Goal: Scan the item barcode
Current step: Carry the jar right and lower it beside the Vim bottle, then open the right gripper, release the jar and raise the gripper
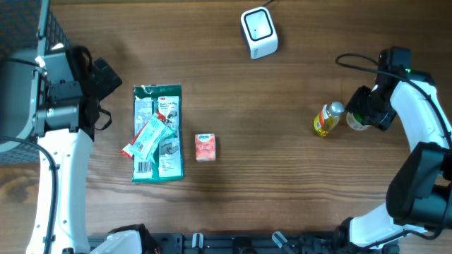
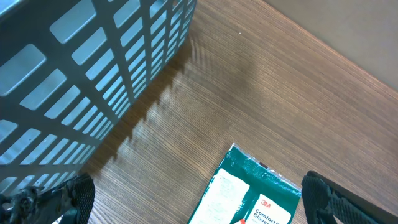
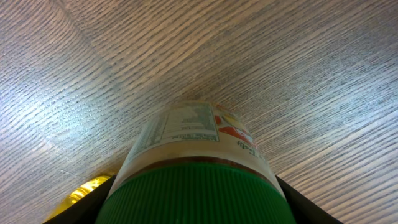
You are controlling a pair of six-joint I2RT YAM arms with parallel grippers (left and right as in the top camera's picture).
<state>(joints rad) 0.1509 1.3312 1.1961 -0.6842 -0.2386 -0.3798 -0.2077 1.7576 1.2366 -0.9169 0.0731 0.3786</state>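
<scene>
My right gripper (image 1: pixel 367 109) is shut on a jar with a green ribbed lid (image 3: pixel 196 193), its dark fingers (image 3: pixel 81 210) pressed against both sides of the lid. The jar's base faces the table. In the overhead view the jar (image 1: pixel 357 121) shows just below the gripper, at the right of the table. The white barcode scanner (image 1: pixel 259 32) stands at the back centre, well away from it. My left gripper (image 1: pixel 99 79) hangs open and empty at the far left. In its wrist view the fingertips (image 2: pixel 59 199) straddle the top of a green glove packet (image 2: pixel 249 193).
A yellow bottle (image 1: pixel 326 120) stands right beside the held jar. The green glove packet (image 1: pixel 157 134) lies left of centre with a red-and-white bar (image 1: pixel 147 137) on it, and a small red box (image 1: pixel 205 147) beside it. A grey slatted basket (image 2: pixel 74 74) stands at the far left.
</scene>
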